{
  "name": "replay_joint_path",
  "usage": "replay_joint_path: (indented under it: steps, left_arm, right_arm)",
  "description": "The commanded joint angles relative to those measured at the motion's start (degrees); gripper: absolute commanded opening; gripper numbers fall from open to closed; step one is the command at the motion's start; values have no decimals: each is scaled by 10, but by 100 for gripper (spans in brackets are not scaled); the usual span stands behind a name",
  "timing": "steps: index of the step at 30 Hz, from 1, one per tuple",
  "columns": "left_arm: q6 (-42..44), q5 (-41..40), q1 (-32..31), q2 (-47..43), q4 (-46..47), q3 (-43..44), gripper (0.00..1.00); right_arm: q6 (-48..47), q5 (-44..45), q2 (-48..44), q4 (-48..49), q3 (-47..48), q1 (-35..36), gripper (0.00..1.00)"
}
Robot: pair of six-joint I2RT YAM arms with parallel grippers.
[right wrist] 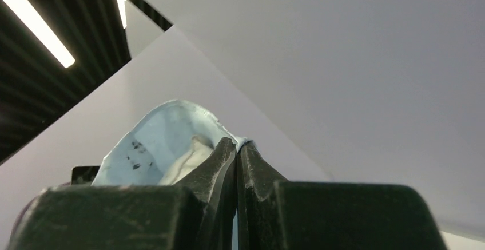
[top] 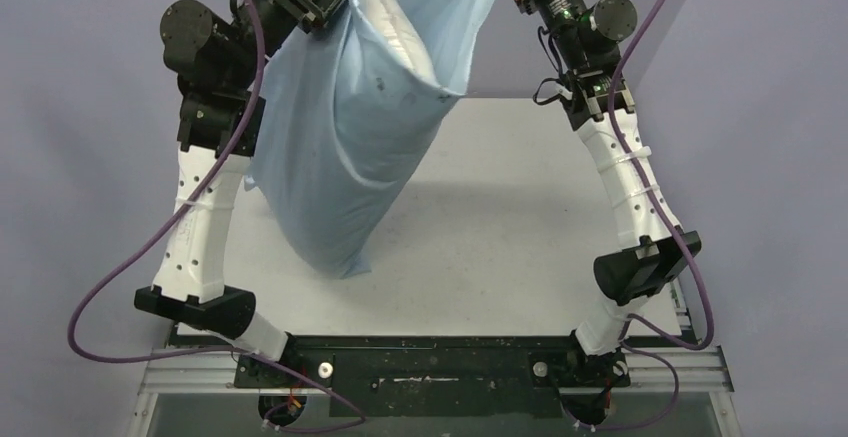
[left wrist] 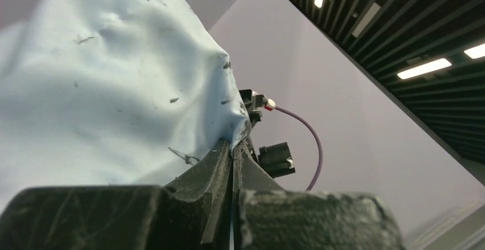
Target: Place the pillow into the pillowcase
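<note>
— So where is the pillowcase (top: 340,137) right now?

— Up in the air, held from above by both arms. It hangs over the left half of the bench (top: 520,217), and its lower corner points down toward the near left corner. Whether that corner touches the bench, I cannot tell.

— And the fingers?

— Closed on both sides. The left fingers (left wrist: 220,164) pinch a fold of the blue cloth at their tips, and the rest of the cloth bulges up beside them. The right fingers (right wrist: 223,164) are pressed together on a thin blue edge at the mouth of the case.

— Can you see the pillow (top: 405,45)?

— Partly. Seen from above, a strip of white shows inside the open mouth, up near the far edge of the bench between the two wrists. The case below it looks full and rounded. From the right wrist, something off-white sits inside the blue rim just beside the fingers.

— Is the mouth spread open?

— It gapes toward the right arm, and its right edge sags lower than the left.
</note>
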Motion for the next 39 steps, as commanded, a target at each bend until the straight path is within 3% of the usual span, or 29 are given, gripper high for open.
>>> replay_joint_path:
  steps: [1,3,5,8,10,13,16,21,26,30,34,39]
  left_arm:
    - [46,-34,20,68,-62,119,0]
    - [59,-30,18,124,-110,199,0]
    - [19,7,5,161,-83,230,0]
    - [-33,4,-39,171,32,207,0]
    - [-49,-24,-52,177,58,215,0]
    - [-42,-77,-79,204,37,262,0]
    - [-33,-102,-97,208,29,232,0]
    - [14,-74,-94,152,-7,52,0]
    - [71,-100,-53,-12,-1,-278,0]
    - [92,-55,20,-93,17,-536,0]
    - [141,-17,79,-134,-15,-688,0]
    - [182,-24,146,-180,-39,-788,0]
  right_arm:
    - [42,81,-45,55,27,-43,0]
    - [36,107,-68,66,8,-53,0]
    - [25,123,-76,67,16,-62,0]
    - [-28,141,-69,14,101,-79,0]
    - [-62,162,-63,-23,145,-86,0]
    - [-105,186,-60,-39,192,-106,0]
    - [-144,199,-61,-49,198,-107,0]
    - [-140,120,-80,-38,92,-106,0]
    - [-160,16,-110,-57,-109,-66,0]
    - [-186,7,-130,-42,-299,11,0]
    - [-150,8,-109,19,-410,69,0]
    - [-122,25,-45,53,-420,128,0]
